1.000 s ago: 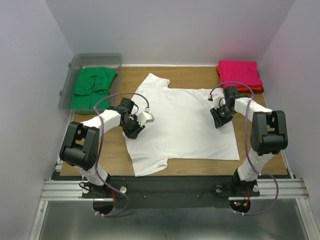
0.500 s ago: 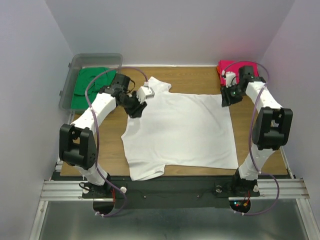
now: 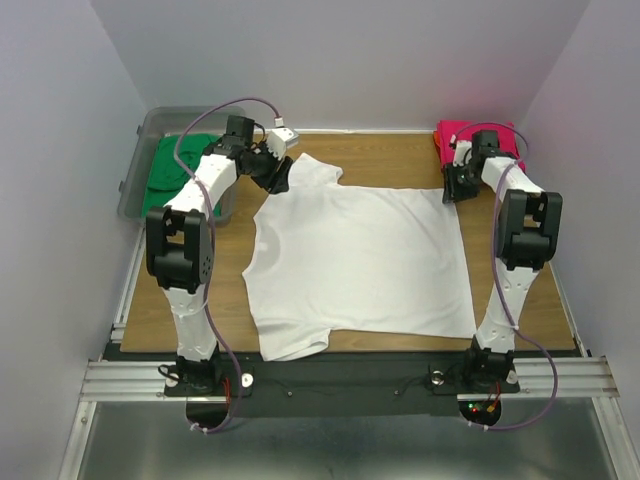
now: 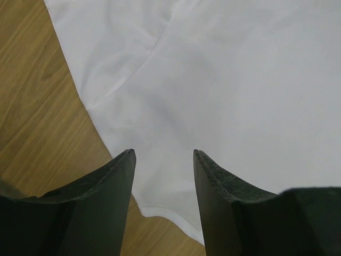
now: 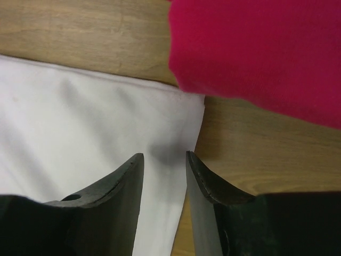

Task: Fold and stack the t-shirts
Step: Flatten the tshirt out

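Note:
A white t-shirt [image 3: 360, 255] lies spread flat on the wooden table [image 3: 390, 155]. My left gripper [image 3: 281, 176] hangs over its far left sleeve. In the left wrist view that gripper [image 4: 163, 154] is open, with only flat white cloth [image 4: 224, 90] and its hem below. My right gripper [image 3: 453, 190] is at the shirt's far right corner. In the right wrist view it [image 5: 164, 156] stands open astride the cloth's edge [image 5: 96, 122]. A folded magenta t-shirt [image 3: 478, 138] lies just beyond it, also seen close up [image 5: 256, 48]. A green t-shirt [image 3: 172, 175] lies in the bin.
The clear grey bin [image 3: 140, 150] stands at the far left corner, with the left arm reaching past it. Walls close in the table on the left, right and far sides. Bare wood [image 5: 256, 160] shows between the white shirt and the magenta one.
Both arms have swung from the sides of the white shirt out to its far edge. The left jaws have spread wider. The shirt lies flatter.

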You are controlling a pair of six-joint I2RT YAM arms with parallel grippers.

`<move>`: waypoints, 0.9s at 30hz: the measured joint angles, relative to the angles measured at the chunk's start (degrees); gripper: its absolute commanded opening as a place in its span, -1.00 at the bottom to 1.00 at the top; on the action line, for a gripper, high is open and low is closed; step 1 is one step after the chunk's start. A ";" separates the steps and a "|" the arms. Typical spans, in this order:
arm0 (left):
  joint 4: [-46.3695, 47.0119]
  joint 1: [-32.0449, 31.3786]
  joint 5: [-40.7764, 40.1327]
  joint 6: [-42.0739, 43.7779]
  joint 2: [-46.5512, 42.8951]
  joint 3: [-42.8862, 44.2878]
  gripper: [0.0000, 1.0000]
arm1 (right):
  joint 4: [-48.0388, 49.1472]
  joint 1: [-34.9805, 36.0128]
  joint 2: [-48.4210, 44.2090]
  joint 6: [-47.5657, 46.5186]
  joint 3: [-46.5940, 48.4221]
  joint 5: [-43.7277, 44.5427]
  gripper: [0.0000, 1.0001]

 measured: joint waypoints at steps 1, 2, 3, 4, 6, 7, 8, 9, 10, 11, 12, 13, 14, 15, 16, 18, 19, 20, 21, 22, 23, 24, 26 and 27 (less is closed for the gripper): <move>0.61 0.28 -0.04 -1.05 0.83 0.09 0.19 | 0.63 0.02 0.87 0.72 0.00 0.46 -0.14; 1.01 0.44 -0.07 -1.73 1.29 0.11 0.20 | 1.40 0.02 1.55 1.40 -0.02 0.92 -0.13; 1.81 0.72 -0.09 -2.58 1.84 0.24 0.20 | 2.05 0.02 1.84 1.84 -0.11 1.25 -0.13; 2.40 0.94 -0.24 -3.52 2.40 0.59 0.20 | 3.17 0.02 1.97 2.60 -0.50 1.79 -0.13; 4.20 1.14 -0.70 -5.44 4.11 2.23 0.20 | 4.57 0.02 1.97 3.61 -1.07 2.40 -0.13; 4.76 1.18 -0.83 -6.32 4.92 3.23 0.20 | 5.55 0.02 1.97 4.09 -1.40 2.86 -0.13; 5.27 1.25 -0.90 -6.91 5.95 4.28 0.20 | 6.43 0.02 1.97 4.55 -1.60 3.28 -0.13; 5.77 1.42 -1.05 -7.91 6.91 5.35 0.20 | 7.15 0.02 1.97 5.09 -1.75 3.69 -0.09; 6.23 1.44 -1.11 -8.31 8.24 6.71 0.20 | 7.67 0.02 1.97 5.42 -1.79 4.09 -0.07; 6.82 1.44 -1.25 -9.16 9.70 8.09 0.20 | 8.24 0.02 1.97 5.77 -1.79 4.44 -0.05; 7.10 1.44 -1.40 -9.75 10.95 9.07 0.20 | 8.90 0.02 1.97 6.16 -1.86 4.87 -0.04; 7.32 1.46 -1.57 -10.27 12.17 10.05 0.20 | 9.46 0.02 1.97 6.49 -1.97 5.11 -0.04; 7.54 1.46 -1.73 -10.64 13.18 10.67 0.20 | 10.05 0.02 1.97 6.82 -2.10 5.38 -0.04; 7.67 1.46 -1.92 -11.23 14.36 11.56 0.19 | 10.47 0.02 1.97 7.06 -2.32 5.51 -0.04; 7.69 1.46 -2.14 -11.89 16.00 12.68 0.20 | 11.08 0.02 1.97 7.43 -2.69 5.62 -0.03; 7.91 1.46 -2.49 -12.72 17.97 14.12 0.20 | 11.87 0.02 1.90 7.82 -3.41 5.70 -0.03; 7.96 1.46 -2.75 -13.22 18.80 14.64 0.20 | 12.35 0.02 1.60 7.93 -3.89 5.70 -0.03; 8.13 1.46 -3.10 -13.90 19.65 15.19 0.20 | 12.85 0.02 1.14 8.09 -4.55 5.75 -0.03; 8.22 1.49 -3.30 -14.25 20.26 15.61 0.20 | 12.85 0.02 0.85 8.11 -4.83 5.79 -0.03; 8.44 1.49 -3.74 -14.93 21.11 16.28 0.20 | 12.94 0.02 0.68 8.13 -5.03 5.97 -0.03; 8.61 1.49 -3.93 -15.21 21.53 16.70 0.20 | 13.05 0.02 0.68 8.11 -5.03 6.05 -0.03; 8.76 1.51 -4.35 -15.69 22.27 17.40 0.20 | 13.31 0.02 0.68 8.11 -5.03 6.34 -0.03; 8.90 1.55 -4.90 -16.35 23.17 18.56 0.20 | 13.73 0.02 0.68 8.11 -5.03 6.91 -0.03; 9.20 1.57 -5.18 -16.65 23.80 19.34 0.20 | 14.12 0.02 0.68 8.13 -5.03 7.08 -0.03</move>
